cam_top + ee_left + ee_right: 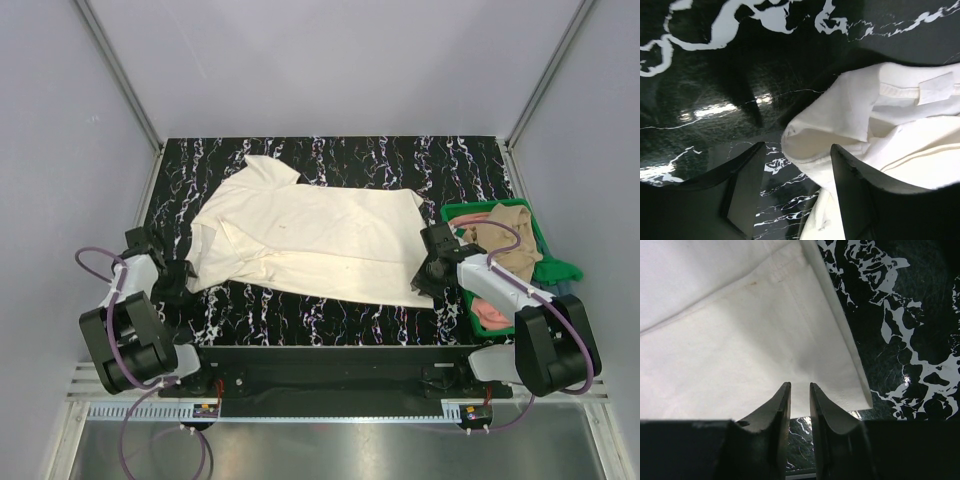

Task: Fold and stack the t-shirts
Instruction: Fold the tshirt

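A large cream t-shirt point(310, 240) lies spread on the black marbled table point(400, 160), collar end to the left. My left gripper point(178, 275) is at that collar end. In the left wrist view it point(797, 150) is open, and a bunched fold of the cream shirt point(900, 130) lies against its right finger. My right gripper point(432, 268) is at the shirt's near right corner. In the right wrist view it point(799, 387) hangs over the flat hem of the shirt point(740, 340), jaws a narrow gap apart with nothing pinched. A tan t-shirt point(510, 235) and a salmon-pink t-shirt point(490, 310) sit in the bin.
A green plastic bin point(470, 210) stands at the table's right edge, right behind my right arm. Grey walls close in the back and both sides. Bare marbled table shows behind the shirt and along the near edge.
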